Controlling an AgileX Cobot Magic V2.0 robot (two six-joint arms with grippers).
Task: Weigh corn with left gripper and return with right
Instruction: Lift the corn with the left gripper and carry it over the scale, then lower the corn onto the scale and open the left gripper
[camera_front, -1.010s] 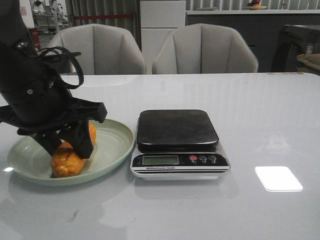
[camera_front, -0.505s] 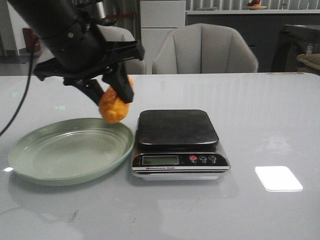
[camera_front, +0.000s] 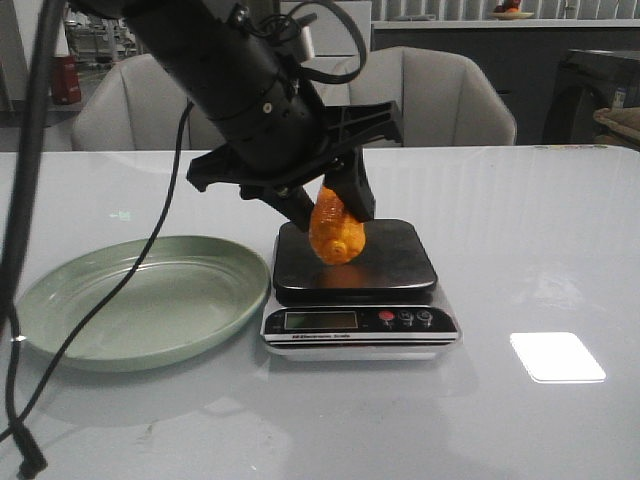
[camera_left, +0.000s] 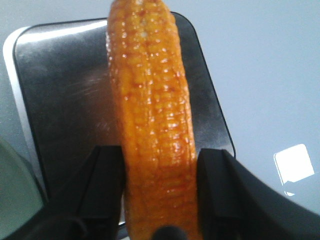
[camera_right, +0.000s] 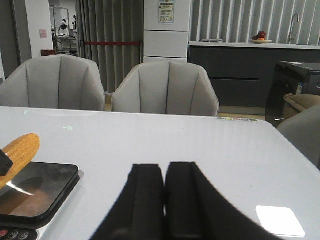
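Left gripper (camera_front: 338, 205) was clamped on the corn (camera_front: 336, 232), held tilted just above the scale (camera_front: 355, 262) platform — mid-placement, I'd judge — next move: lower it flat, then release.

The corn (camera_front: 336, 231) is a stubby orange-yellow cob with neat kernel rows and no husk. It is clamped near its front end between the left gripper's (camera_front: 322, 205) blocky black fingers (camera_left: 102, 175), tilted nose-down over the scale's (camera_front: 355, 262) dark platform.
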